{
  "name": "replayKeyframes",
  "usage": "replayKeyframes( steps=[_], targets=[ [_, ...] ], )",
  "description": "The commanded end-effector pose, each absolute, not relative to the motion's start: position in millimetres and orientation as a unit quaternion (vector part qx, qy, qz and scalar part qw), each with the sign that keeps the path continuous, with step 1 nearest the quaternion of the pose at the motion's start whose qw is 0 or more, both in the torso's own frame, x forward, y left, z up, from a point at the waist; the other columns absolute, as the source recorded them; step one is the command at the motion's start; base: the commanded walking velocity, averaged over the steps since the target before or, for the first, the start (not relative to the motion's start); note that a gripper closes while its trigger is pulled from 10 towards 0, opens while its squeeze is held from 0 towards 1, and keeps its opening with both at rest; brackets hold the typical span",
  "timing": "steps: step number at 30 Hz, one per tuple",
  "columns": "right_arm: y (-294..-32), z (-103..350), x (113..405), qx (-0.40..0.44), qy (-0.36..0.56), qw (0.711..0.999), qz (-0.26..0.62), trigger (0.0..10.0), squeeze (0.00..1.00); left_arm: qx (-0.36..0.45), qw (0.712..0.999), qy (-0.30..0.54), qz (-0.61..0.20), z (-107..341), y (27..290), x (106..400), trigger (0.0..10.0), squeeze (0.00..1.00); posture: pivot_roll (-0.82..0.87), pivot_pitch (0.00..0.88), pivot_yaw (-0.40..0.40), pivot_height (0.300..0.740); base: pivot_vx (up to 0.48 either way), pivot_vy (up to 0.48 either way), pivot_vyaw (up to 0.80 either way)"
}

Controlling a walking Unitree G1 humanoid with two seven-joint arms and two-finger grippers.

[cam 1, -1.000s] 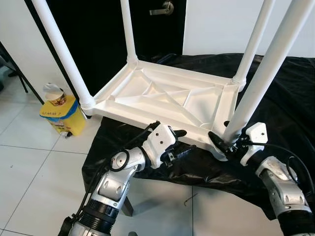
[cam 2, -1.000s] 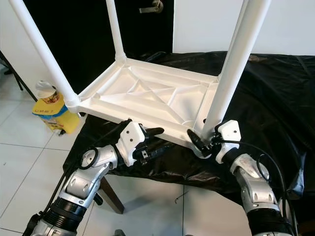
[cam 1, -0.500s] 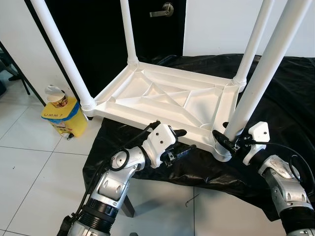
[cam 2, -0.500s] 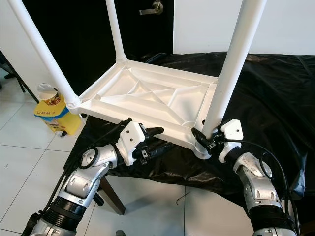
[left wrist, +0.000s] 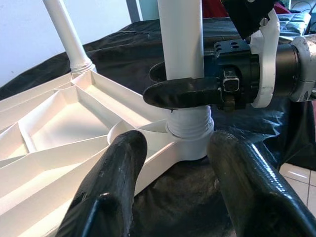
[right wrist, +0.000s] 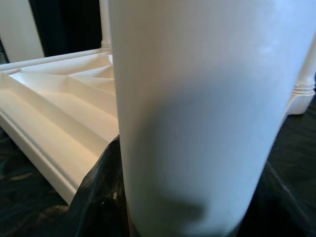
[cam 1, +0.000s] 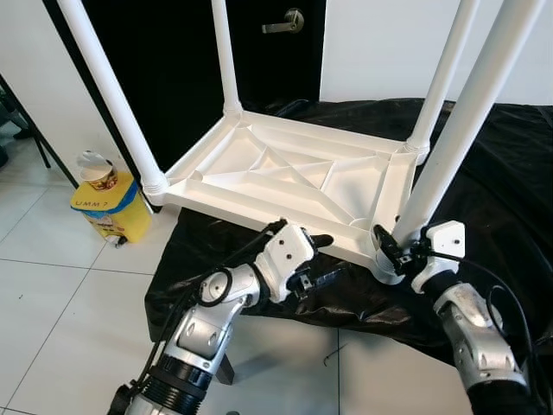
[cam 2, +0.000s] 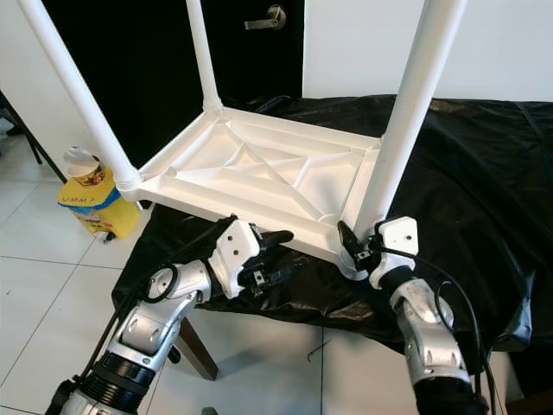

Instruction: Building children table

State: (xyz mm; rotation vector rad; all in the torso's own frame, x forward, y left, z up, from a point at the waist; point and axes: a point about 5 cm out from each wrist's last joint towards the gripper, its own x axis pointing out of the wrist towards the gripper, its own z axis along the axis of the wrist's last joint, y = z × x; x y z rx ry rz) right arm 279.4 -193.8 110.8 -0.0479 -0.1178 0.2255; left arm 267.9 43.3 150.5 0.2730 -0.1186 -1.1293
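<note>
Since the earlier frame, the left gripper (cam 1: 324, 258) has edged rightward at lower centre, fingers spread wide beside the upturned white plastic children's table (cam 1: 294, 169); at lower right, the right gripper (cam 1: 390, 252) clamps the table's near white tubular leg (cam 1: 449, 147) on the black-draped desk (cam 1: 510, 186).

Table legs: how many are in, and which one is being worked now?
The white tabletop lies upside down on the black cloth, with all four legs standing in their corner sockets. In hand: the right gripper is clamped on the near-right leg at its base. The left gripper hovers open beside the near edge. Left: seating that leg, then flipping the table.
</note>
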Motion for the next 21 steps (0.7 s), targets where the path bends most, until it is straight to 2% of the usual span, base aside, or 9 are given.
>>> replayKeyframes(
  steps=[1, 8, 10, 21],
  targets=[
    [-193, 94, 275, -0.008, -0.02, 0.997, 0.067, 10.0, 0.0, 0.125, 0.85, -0.054, -0.509, 147, 45, 270, 10.0, 0.0, -0.03, 0.0, 0.003, 0.74, 0.0, 0.0, 0.0],
    [-186, 92, 275, 0.009, -0.017, 1.0, 0.006, 10.0, 0.0, 0.12, 0.858, -0.053, -0.496, 145, 47, 270, 10.0, 0.0, -0.02, 0.0, -0.015, 0.74, 0.0, 0.0, 0.0],
    [-173, 93, 277, 0.016, -0.021, 0.999, -0.028, 10.0, 0.0, 0.108, 0.868, -0.054, -0.483, 143, 47, 269, 10.0, 0.0, -0.01, 0.0, -0.028, 0.74, 0.0, 0.0, 0.0],
    [-159, 99, 279, 0.031, -0.026, 0.999, -0.025, 10.0, 0.0, 0.096, 0.885, -0.053, -0.452, 141, 52, 270, 10.0, 0.0, -0.01, 0.0, -0.057, 0.74, 0.0, 0.0, 0.0]
  ],
)
